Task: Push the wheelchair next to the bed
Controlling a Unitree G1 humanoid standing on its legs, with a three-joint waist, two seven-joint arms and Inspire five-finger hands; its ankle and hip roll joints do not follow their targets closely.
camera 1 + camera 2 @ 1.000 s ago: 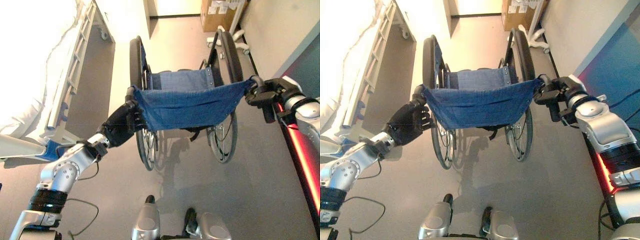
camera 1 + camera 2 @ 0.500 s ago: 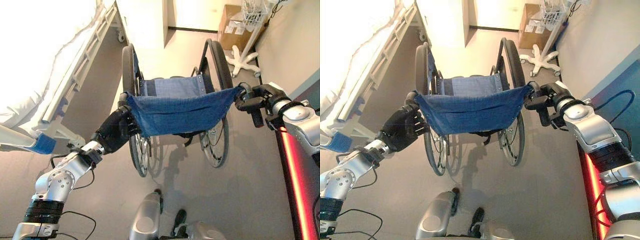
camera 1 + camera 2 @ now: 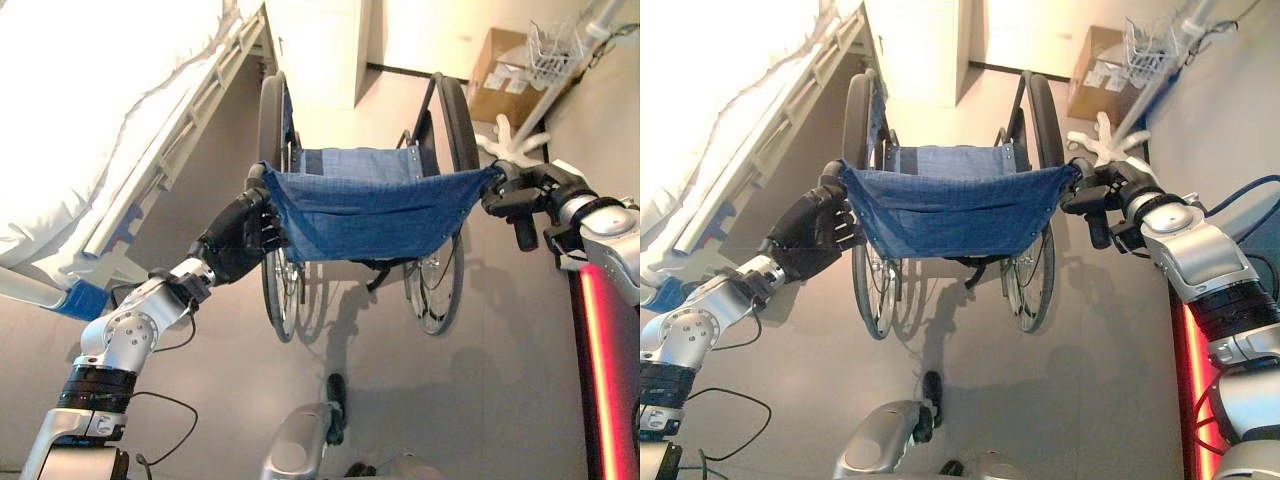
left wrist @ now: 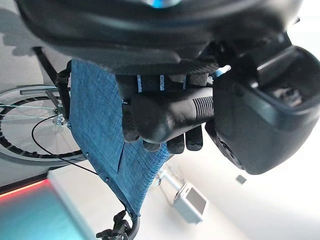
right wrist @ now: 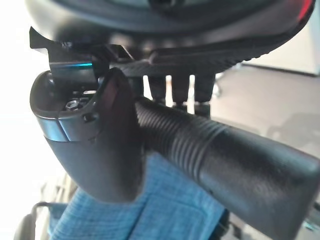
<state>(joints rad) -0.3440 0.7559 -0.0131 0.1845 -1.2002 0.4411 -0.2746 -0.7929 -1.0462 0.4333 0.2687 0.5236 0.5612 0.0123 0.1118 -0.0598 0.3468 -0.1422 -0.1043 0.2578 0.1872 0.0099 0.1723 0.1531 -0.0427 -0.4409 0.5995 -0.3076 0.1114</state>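
Grey floor, white bed (image 3: 90, 130) at left; left hand (image 3: 240, 235) and right hand (image 3: 515, 192) curled round push handles of blue-fabric wheelchair (image 3: 365, 205).

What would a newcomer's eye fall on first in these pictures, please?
The wheelchair with the blue denim back sling in the middle, seen from behind. The dark left hand and dark right hand each curl round a ribbed black push handle. The white-sheeted hospital bed with a side rail lies to the left.
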